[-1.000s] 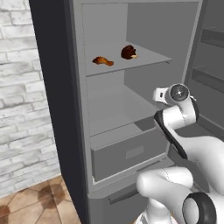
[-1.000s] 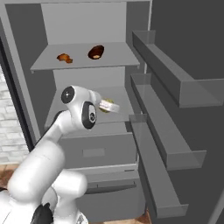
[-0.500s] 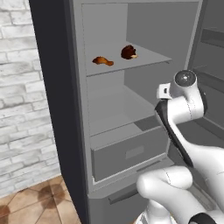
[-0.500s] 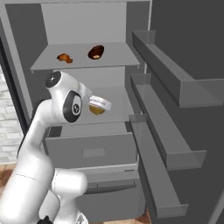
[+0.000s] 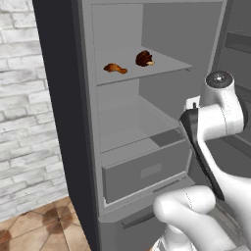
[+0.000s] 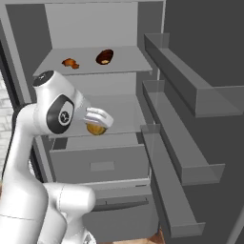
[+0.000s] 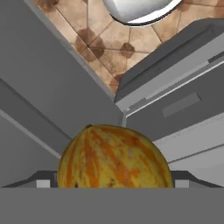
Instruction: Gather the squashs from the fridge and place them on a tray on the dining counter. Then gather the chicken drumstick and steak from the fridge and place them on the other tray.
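- Now a squash [image 7: 114, 156], round, yellow with orange streaks, is seen clamped between the two fingers of the gripper [image 6: 96, 125]; the jaws are spread wide around it, one on each side.
- From the right base view, the squash [image 6: 96, 128] is held in front of the fridge's [image 5: 63, 98] open compartment, above the drawer [image 6: 97, 163] and below the upper shelf [image 6: 90, 66].
- Compared with a second ago, the arm has been raised and swung: the wrist sits higher in both base views, and the squash has been carried upward and outward from the fridge interior.
- In the hand view the camera is pointed down, so tiled floor [image 7: 100, 39] and the fridge's lower front are seen beyond the squash.
- On the upper shelf the drumstick [image 5: 115, 68] and the steak [image 5: 144, 59] are left lying near each other, untouched.
- This is judged to mean the squash is lifted clear and on its way out; the carry to a tray on the dining counter is not yet done, and the meat is still to be fetched afterwards.
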{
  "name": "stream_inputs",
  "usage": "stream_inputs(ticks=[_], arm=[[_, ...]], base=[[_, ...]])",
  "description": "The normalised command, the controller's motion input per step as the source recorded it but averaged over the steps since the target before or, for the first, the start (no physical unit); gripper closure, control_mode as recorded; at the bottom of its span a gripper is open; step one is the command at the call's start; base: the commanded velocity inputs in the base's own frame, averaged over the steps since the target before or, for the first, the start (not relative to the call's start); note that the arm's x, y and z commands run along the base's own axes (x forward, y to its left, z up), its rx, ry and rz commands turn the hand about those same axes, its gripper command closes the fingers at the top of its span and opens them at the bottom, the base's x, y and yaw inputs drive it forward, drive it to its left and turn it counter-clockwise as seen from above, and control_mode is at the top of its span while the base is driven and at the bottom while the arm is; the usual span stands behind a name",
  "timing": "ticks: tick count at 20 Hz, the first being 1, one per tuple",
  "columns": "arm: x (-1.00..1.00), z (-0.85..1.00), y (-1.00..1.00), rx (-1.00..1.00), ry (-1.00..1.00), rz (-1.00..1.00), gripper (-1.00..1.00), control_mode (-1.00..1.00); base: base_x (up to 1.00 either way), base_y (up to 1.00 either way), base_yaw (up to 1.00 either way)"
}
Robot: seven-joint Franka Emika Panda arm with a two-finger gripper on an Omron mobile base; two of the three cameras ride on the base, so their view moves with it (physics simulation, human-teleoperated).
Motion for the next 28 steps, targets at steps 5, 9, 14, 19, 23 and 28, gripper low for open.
stream_inputs(ticks=[5, 9, 14, 19, 23, 28], arm=[[-0.71, -0.1, 0.1, 0.0, 0.06, 0.0, 1.0, -1.0], [-0.53, -0.2, 0.13, -0.01, 0.05, 0.0, 1.0, -1.0], [-0.1, -0.16, 0.14, -0.02, 0.1, 0.01, 1.0, -1.0], [-0.01, -0.03, 0.0, 0.0, 0.0, 0.01, 1.0, 1.0], [0.0, 0.0, 0.0, 0.0, 0.0, 0.0, 1.0, 1.0], [0.0, 0.0, 0.0, 0.0, 0.0, 0.0, 1.0, 1.0]], base=[[0.0, 0.0, 0.0], [0.0, 0.0, 0.0], [0.0, 0.0, 0.0], [-0.22, 0.0, 0.0], [-0.64, 0.0, 0.01], [-0.69, 0.0, 0.03]])
